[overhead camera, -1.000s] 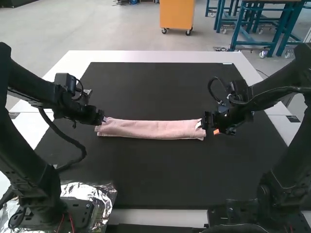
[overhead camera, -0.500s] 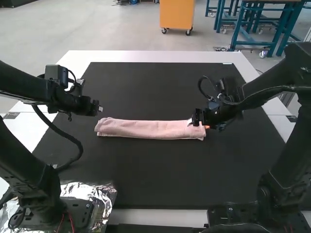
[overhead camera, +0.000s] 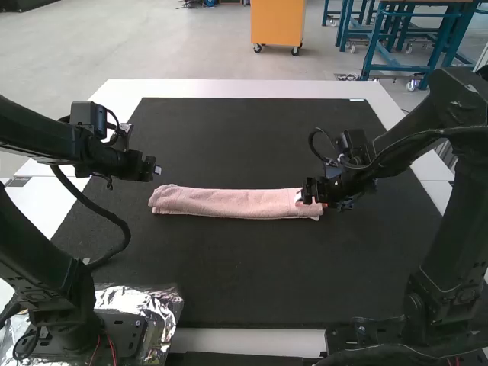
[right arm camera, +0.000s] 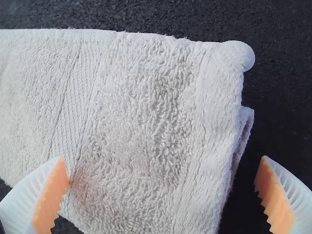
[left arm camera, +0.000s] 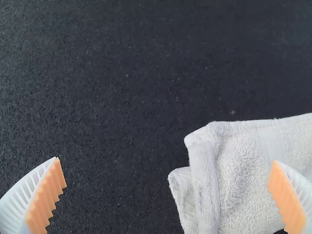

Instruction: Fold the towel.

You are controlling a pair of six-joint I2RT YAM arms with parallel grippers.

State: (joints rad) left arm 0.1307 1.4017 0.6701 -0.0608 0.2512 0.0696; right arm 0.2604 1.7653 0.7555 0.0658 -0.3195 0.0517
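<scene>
Near mat [overhead camera: 252, 267] passable; right pincer [overhead camera: 311, 200] obstructs towel [overhead camera: 229, 203] end.

so the towel [overhead camera: 229, 203] is plain pale pink with a finely ribbed band [right arm camera: 75, 105], mat's [overhead camera: 244, 267] black, table's [overhead camera: 244, 89] white, foil's [overhead camera: 162, 305] shiny silver, arms [overhead camera: 450, 213] black, ridged fingers [right arm camera: 295, 187] white with orange pads [right arm camera: 274, 197] lol

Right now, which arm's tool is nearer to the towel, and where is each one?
Right. The right tool is at the right end of the towel; the left tool hangs higher, near the left end.
</scene>
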